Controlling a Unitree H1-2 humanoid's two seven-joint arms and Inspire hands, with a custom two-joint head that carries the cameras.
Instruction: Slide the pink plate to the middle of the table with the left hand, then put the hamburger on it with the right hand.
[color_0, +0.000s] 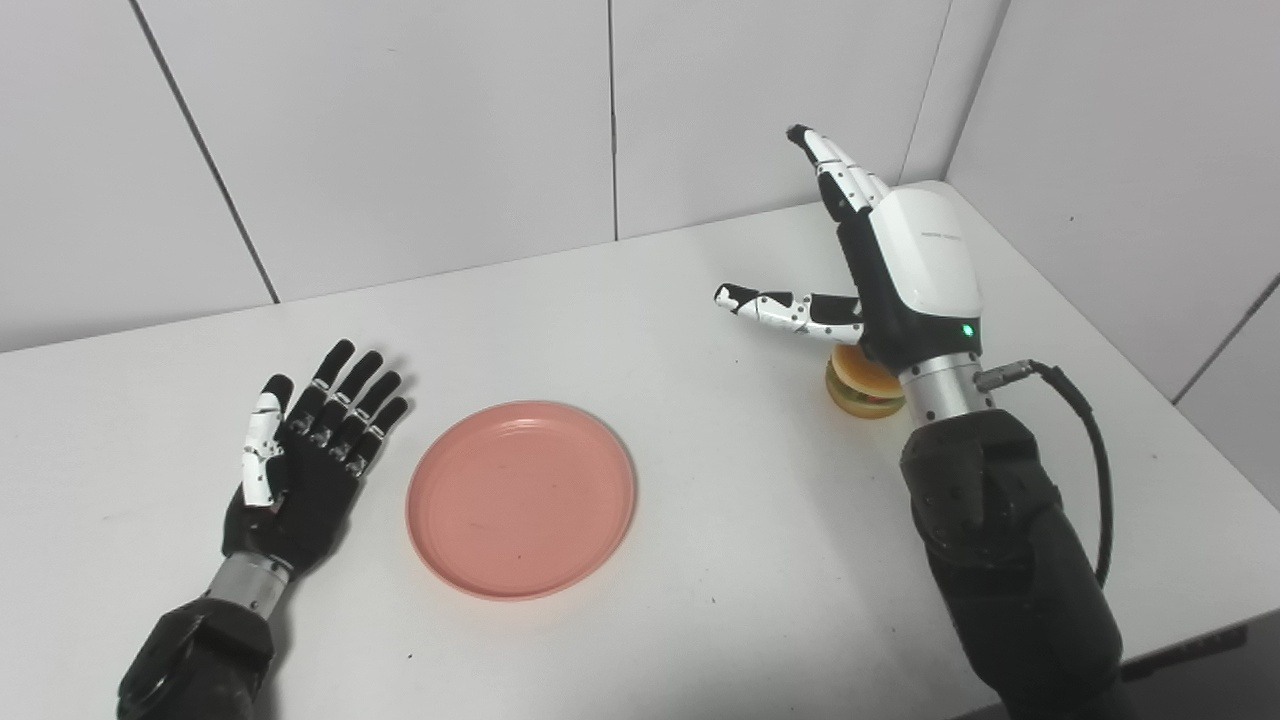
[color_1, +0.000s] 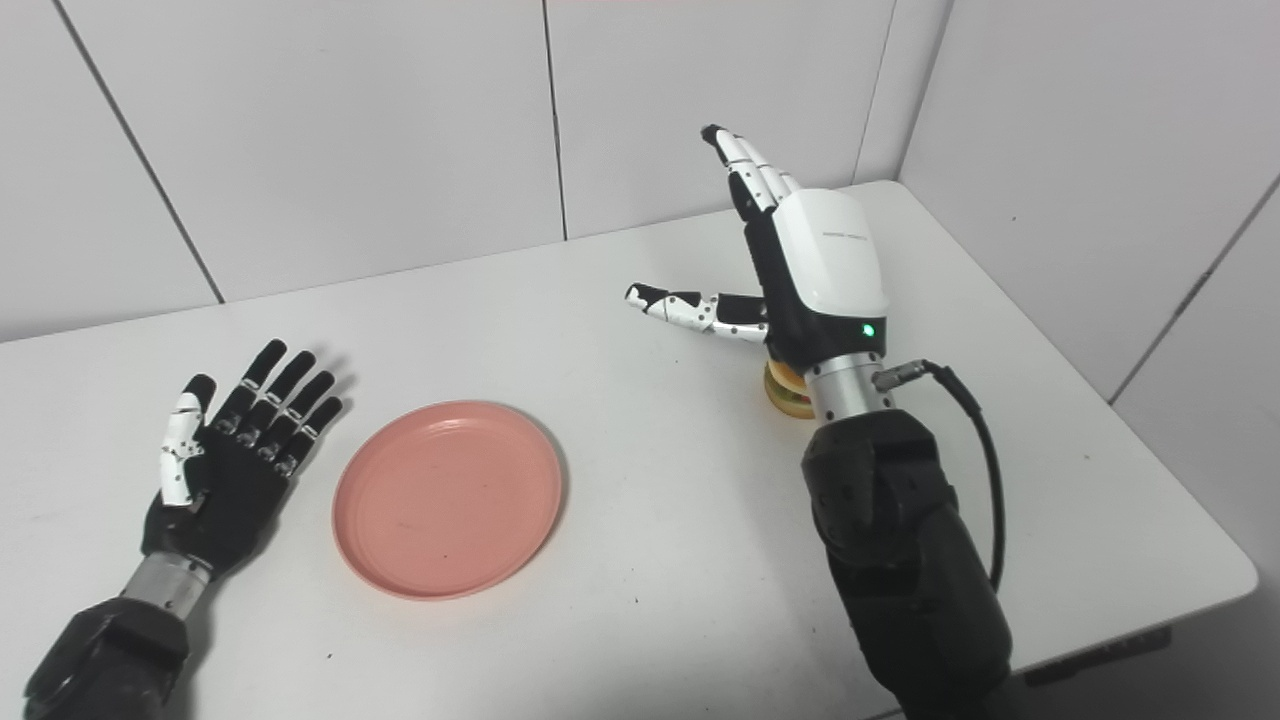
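The pink plate (color_0: 520, 497) lies flat on the white table (color_0: 700, 560), left of its middle, with nothing on it. My left hand (color_0: 305, 455) rests palm up just left of the plate, fingers spread, open, apart from the rim. My right hand (color_0: 880, 255) is raised above the table at the right, fingers pointing up and thumb out to the left, open and holding nothing. The hamburger (color_0: 858, 385) sits on the table below that hand's wrist and is partly hidden by it; in the right eye view only a sliver of the hamburger (color_1: 785, 390) shows.
White panel walls (color_0: 400, 130) close off the back and right of the table. A black cable (color_0: 1085, 440) loops from my right wrist. The table's right edge (color_0: 1180, 400) runs close by the right arm.
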